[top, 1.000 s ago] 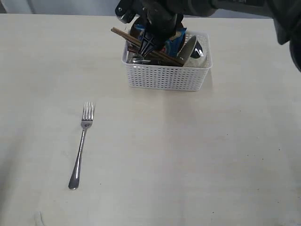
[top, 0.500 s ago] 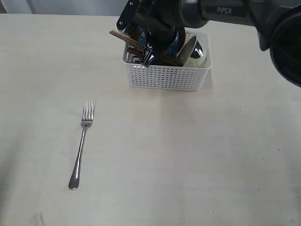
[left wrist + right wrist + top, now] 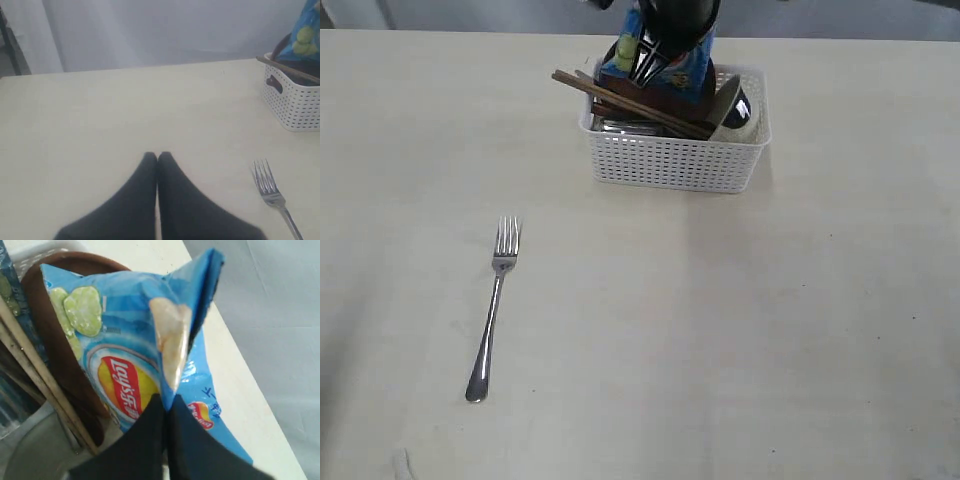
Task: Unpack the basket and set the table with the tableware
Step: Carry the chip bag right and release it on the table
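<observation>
The white basket [image 3: 670, 160] stands at the far middle of the table [image 3: 740, 330]. The wooden chopsticks [image 3: 620, 98] lie slanted across its rim, and a steel cup [image 3: 732, 104] leans at its right end. My right gripper [image 3: 655, 52] is shut on the blue chip packet [image 3: 670, 75], held just above the basket. The right wrist view shows that gripper [image 3: 167, 400] pinching the packet [image 3: 125, 355], with the brown plate [image 3: 52, 335] behind it. A steel fork [image 3: 492, 310] lies on the table at the left. My left gripper [image 3: 157, 156] is shut and empty, near the fork [image 3: 272, 192].
In the left wrist view the basket [image 3: 295, 105] stands beyond the fork, with the packet [image 3: 306, 35] above it. The table's far edge runs right behind the basket. Bare tabletop lies in front of and to the right of the basket.
My right gripper has risen out of the basket with the chip packet in it, and most of the arm has left the exterior view. The fork and basket have not moved.
</observation>
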Controlling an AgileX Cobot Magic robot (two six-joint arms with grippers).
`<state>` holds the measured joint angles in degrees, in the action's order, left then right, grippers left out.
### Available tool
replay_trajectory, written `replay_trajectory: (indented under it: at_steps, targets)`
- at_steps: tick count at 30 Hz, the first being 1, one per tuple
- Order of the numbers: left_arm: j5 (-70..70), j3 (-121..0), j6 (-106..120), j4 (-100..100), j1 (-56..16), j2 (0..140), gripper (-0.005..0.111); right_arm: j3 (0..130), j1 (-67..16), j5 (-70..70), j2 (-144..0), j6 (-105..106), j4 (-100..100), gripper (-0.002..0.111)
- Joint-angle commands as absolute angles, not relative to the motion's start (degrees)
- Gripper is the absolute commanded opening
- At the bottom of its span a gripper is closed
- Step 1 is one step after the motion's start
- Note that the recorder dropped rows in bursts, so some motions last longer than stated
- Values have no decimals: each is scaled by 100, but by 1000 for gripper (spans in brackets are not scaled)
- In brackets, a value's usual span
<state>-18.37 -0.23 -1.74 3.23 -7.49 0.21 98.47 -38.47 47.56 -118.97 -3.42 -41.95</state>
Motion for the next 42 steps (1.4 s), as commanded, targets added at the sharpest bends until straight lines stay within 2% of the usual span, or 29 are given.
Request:
replay_trajectory:
  at_steps: [1,13,18,30,39,42]
  targets:
    - [-1835,0,-177,308,-741,0,0,9853,-3827,4941,-11669,-382,-4275,0]
    - [-1835,0,-177,308,-741,0,0,9853,-3814,5381,-10845,-542,-4275,0]
    - [-1835,0,-177,308,-741,0,0,9853,-3571,5778,-10469,-918,-4121,0]
    - [-1835,0,-177,308,-741,0,0,9756,-1806,6996,-9756,-585,-1573,0]
    - [-1835,0,-177,308,-741,0,0,7734,-672,6969,-9755,0,-136,0]
    - [-1835,0,-177,308,-741,0,0,7010,-510,6206,-9766,0,-129,0]
